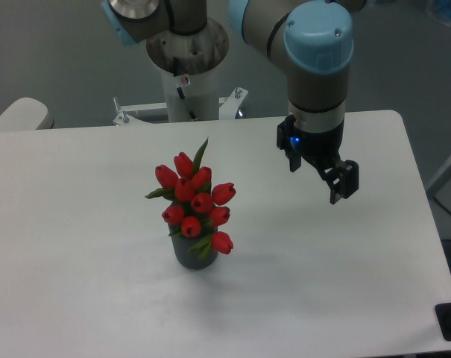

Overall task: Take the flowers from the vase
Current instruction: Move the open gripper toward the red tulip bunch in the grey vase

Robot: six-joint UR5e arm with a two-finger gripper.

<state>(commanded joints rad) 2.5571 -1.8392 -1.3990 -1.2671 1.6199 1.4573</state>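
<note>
The flowers (pixel 194 200), a tight bunch of red tulip buds with a few green leaves, stand upright in the vase (pixel 186 253), a small dark grey ribbed cylinder left of the table's middle. My gripper (pixel 317 176) hangs above the table to the right of the bunch, well apart from it. Its two black fingers are spread and nothing is between them. The stems are hidden inside the vase.
The white table (pixel 344 283) ends at a front edge near the bottom and a right edge at the far right. The arm's base mount (pixel 186 82) stands behind the table's back edge. A pale rounded object (pixel 18 113) lies at the far left.
</note>
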